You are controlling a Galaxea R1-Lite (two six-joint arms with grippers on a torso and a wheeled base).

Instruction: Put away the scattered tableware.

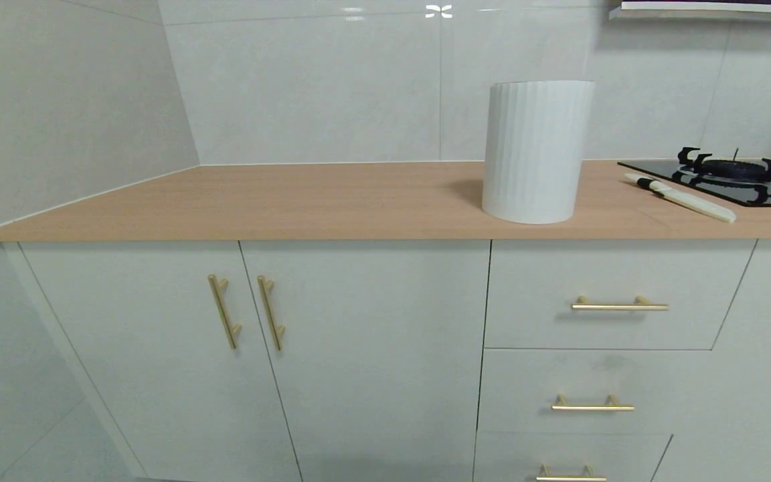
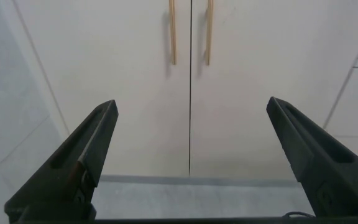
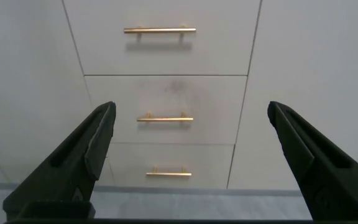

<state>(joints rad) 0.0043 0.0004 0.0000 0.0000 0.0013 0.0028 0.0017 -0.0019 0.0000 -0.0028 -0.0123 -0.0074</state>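
A ribbed white cylinder (image 1: 536,150) stands on the wood-grain countertop (image 1: 292,201) near a cream knife (image 1: 683,198). Left gripper (image 2: 191,104) and right gripper (image 3: 191,107) gape wide.

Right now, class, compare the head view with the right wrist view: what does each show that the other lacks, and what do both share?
Head view alone: a white ribbed cylindrical holder standing on the light wooden countertop, a cream knife with a black band beside the black gas hob, and two white cabinet doors. Right wrist view alone: the right gripper, its black fingers wide apart. Both: the white drawers with gold bar handles.
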